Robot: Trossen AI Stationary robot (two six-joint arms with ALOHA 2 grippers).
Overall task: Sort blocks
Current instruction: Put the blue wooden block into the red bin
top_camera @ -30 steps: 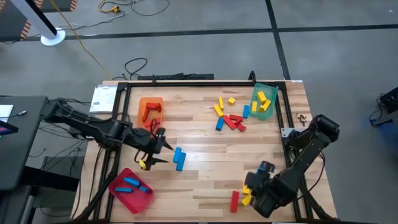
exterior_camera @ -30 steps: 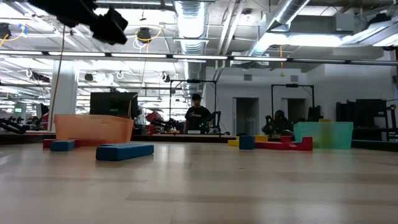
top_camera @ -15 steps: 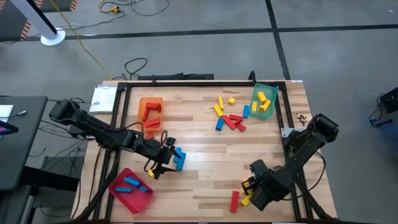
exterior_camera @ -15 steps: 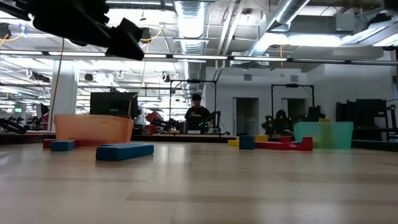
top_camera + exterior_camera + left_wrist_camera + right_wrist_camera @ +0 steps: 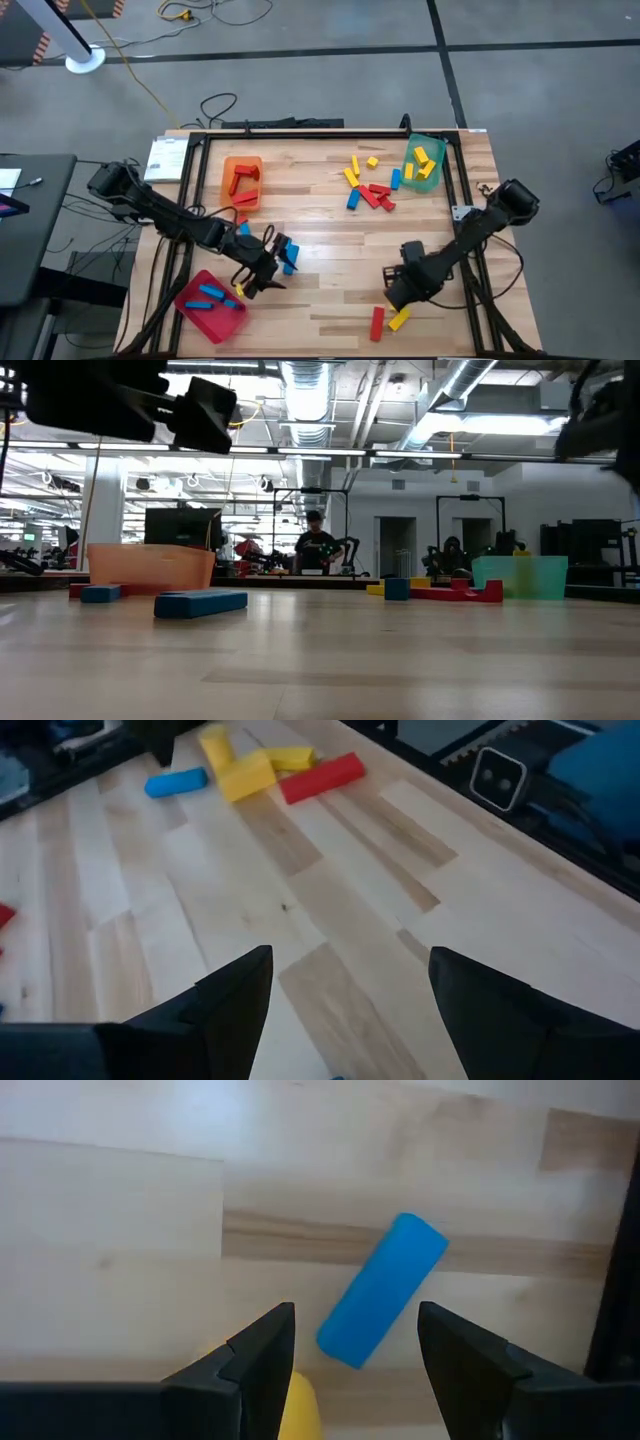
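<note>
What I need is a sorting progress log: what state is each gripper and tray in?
Left gripper: open, empty.
Right gripper: open, over a blue block.
Orange tray: holds red blocks.
Red tray: holds blue blocks.
Green tray: holds yellow blocks.

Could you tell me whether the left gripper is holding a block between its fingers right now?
No, in the left wrist view the left gripper stands open, with only bare table showing between its fingers.

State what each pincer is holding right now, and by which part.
Nothing is held. The left pincer stands open over bare wood, and the right pincer is open above a blue block, not gripping it.
</note>
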